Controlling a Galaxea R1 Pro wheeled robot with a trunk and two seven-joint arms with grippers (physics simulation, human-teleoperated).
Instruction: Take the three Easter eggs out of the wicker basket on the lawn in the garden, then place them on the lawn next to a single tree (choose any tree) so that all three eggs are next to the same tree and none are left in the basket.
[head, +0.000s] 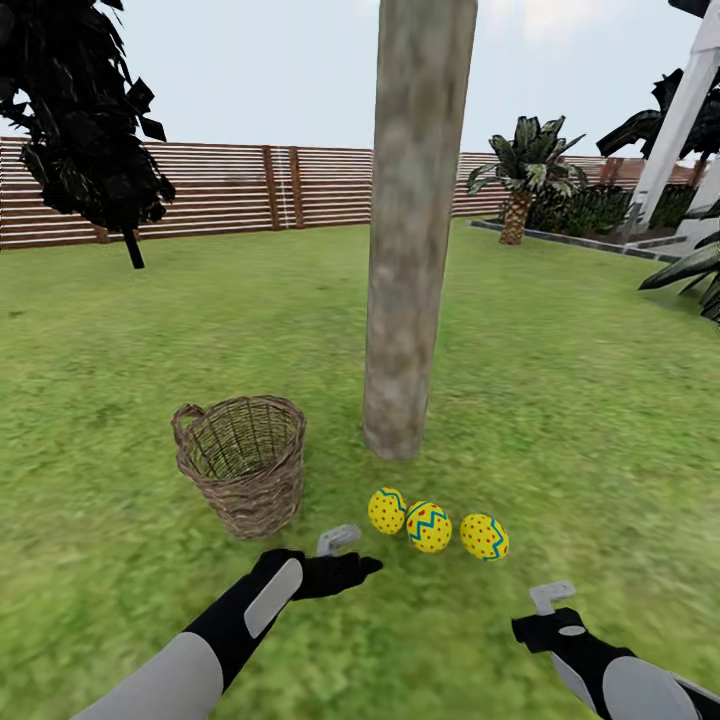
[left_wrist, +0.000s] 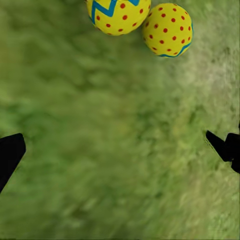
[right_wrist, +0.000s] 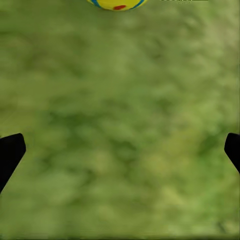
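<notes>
Three yellow Easter eggs with red dots and blue zigzags lie in a row on the lawn (head: 560, 400): one (head: 387, 510) on the left, one (head: 428, 527) in the middle, one (head: 484, 536) on the right. They sit just in front of the foot of the thick pale tree (head: 405, 250). The wicker basket (head: 245, 490) stands upright to the left of them, with nothing showing inside. My left gripper (head: 345, 572) hovers open just short of the eggs; its wrist view shows two eggs (left_wrist: 119, 15) (left_wrist: 167, 30) beyond the spread fingers. My right gripper (head: 540, 628) is open over bare grass, with one egg (right_wrist: 117, 4) at the frame edge.
A brown slat fence (head: 230, 190) closes the far side of the garden. A dark-leaved thin tree (head: 90, 130) stands at the back left, a palm (head: 520, 190) and a white house corner (head: 680, 120) at the back right. Open grass lies all around.
</notes>
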